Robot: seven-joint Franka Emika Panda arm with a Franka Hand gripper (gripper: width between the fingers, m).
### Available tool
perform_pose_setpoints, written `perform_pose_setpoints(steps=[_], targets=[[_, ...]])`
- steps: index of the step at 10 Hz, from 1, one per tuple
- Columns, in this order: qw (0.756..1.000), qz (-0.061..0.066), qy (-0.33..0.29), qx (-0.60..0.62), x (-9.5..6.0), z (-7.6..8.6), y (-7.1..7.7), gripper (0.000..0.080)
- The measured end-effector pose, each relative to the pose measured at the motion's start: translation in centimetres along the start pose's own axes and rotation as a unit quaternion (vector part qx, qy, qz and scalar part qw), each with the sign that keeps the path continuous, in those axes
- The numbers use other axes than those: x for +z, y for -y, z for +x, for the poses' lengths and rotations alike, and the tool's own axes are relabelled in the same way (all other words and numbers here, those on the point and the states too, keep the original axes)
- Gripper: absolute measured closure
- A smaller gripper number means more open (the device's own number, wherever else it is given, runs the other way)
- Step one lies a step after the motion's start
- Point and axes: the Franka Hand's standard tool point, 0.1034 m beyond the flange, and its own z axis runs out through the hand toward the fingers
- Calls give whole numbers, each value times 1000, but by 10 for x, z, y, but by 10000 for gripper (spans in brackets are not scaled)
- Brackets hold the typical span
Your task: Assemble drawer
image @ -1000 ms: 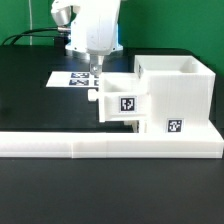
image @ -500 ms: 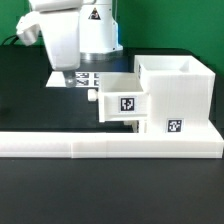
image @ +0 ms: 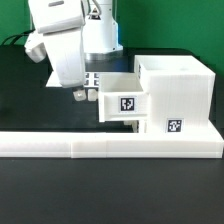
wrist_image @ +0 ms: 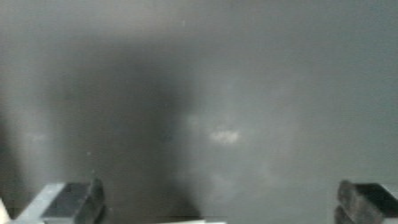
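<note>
Drawer housing [image: 175,95] sits on the dark surface [image: 30,110], a tray [image: 122,97] partly slid into it, knob [image: 93,98] outward. Claw [image: 77,95], spread and empty, has swung from behind the tray to just beside the knob, probably ready to push.

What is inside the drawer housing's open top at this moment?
The housing shows only bare white inner walls from above; its floor is hidden by the front wall. A tray sticks out of its side.
</note>
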Motion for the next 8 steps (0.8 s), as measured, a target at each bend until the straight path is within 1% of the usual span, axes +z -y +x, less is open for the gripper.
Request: perform_pose_setpoints(steps=[2, 5, 6, 7, 8], targets=[[999, 0, -4, 32, 3, 18, -6, 151], [999, 11, -13, 37, 19, 54, -5, 151], [999, 13, -14, 42, 21, 60, -4, 151], [998, 8, -14, 58, 24, 66, -5, 151], [997, 3, -12, 70, 26, 67, -4, 151]])
